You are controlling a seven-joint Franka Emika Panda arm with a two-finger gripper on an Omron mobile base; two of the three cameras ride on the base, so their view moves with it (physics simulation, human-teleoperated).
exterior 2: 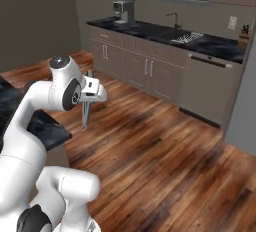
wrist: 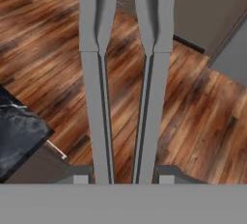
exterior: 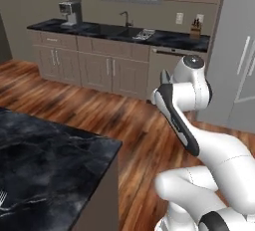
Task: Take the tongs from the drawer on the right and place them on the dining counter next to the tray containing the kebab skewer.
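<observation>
Above wood floor (wrist: 202, 121), tool (wrist: 124, 175) grips tongs (wrist: 99, 97) near dining counter (exterior: 55, 160).

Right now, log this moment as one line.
phase: carry | gripper: shut on tongs | tongs hang over wood floor | dining counter corner nearby | placement pending

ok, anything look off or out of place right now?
Nothing spilled or damaged. The tongs hang upright between the fingers, out over the wooden floor rather than the dining counter, whose corner is just beside them. The far counter looks tidy.
</observation>
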